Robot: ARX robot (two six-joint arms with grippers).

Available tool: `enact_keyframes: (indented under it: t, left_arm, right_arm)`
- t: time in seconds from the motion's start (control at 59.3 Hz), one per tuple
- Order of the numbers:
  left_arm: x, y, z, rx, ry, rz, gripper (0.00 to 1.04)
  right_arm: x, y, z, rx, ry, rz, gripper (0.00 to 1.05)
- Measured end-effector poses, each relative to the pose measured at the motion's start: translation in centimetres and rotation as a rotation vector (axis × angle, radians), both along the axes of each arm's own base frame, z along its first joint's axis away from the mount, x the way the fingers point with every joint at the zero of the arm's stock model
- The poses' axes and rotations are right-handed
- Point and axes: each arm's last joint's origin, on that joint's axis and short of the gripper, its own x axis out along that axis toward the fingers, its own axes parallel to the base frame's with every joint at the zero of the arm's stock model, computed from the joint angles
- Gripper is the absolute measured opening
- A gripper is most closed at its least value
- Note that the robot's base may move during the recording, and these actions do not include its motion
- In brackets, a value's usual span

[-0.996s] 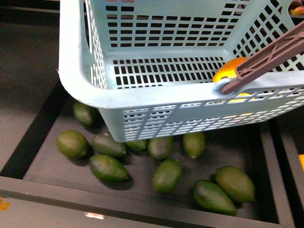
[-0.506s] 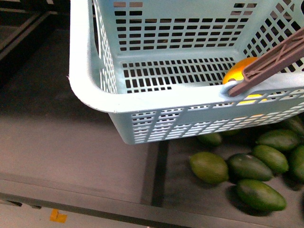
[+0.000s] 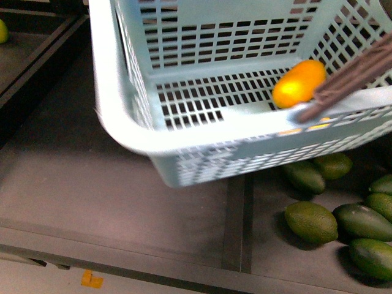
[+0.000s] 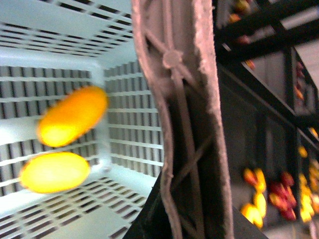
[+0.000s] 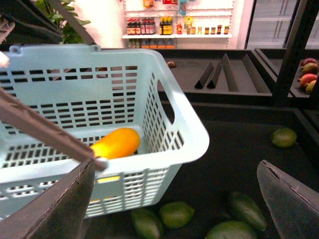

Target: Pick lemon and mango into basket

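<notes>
Currently, task fruit: two yellow-orange fruits are seen inside the basket (image 3: 122, 116) in the left wrist view, lying side by side and nearly touching in one corner.
Mango: the more orange, longer fruit (image 4: 73, 116) is judged to be the mango; in the front view it (image 3: 299, 83) is seen on the slotted floor at the right of the basket, close behind the near wall.
Lemon: the paler, plumper fruit (image 4: 55, 172) is judged to be the lemon; in the front view it is hidden behind the near rim, with only yellow glints through the slots.
Long axes: both fruits are laid roughly parallel, along the basket's near wall.
Handle: the brown swing handle (image 3: 352, 73) is seen slanting across the basket's right near corner, just in front of the mango.
Left fingers: the handle (image 4: 184, 124) is shown filling the left wrist view at very close range; the dark fingertips are seen at the bottom, on both sides of it, closed on it.
Right fingers: two dark fingers (image 5: 60, 204) are seen spread apart and released, with nothing between them; the basket (image 5: 189, 134) lies ahead of them, well apart.
Nearer arm: the left arm is judged nearer the fruit.
Progress: both fruits are judged already placed.
Surroundings: dark green fruits (image 3: 311, 222) are left in the bin below, at the right.
</notes>
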Motion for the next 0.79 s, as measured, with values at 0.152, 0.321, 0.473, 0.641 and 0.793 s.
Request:
enact_keyframes:
  t: [0.152, 0.321, 0.473, 0.641, 0.793]
  left_arm:
    - [2.3, -0.8, -0.6, -0.090, -0.028, 0.520, 0.05]
    - [8.0, 2.0, -1.7, -0.153, -0.057, 0.728, 0.05]
    - [11.9, 4.2, -4.2, -0.225, -0.033, 0.849, 0.05]
    - [14.1, 4.7, -7.5, -0.287, 0.034, 0.891, 0.05]
    - [16.2, 6.2, -10.7, -0.292, 0.102, 0.865, 0.05]
  right_arm:
    - [0.0, 0.0, 0.0, 0.000, 0.000, -0.001, 0.96]
    - [0.0, 0.0, 0.0, 0.000, 0.000, -0.004, 0.96]
    - [0.0, 0.0, 0.0, 0.000, 0.000, -0.003, 0.96]
    - [0.0, 0.0, 0.0, 0.000, 0.000, -0.003, 0.96]
    - [0.0, 0.0, 0.0, 0.000, 0.000, -0.004, 0.96]
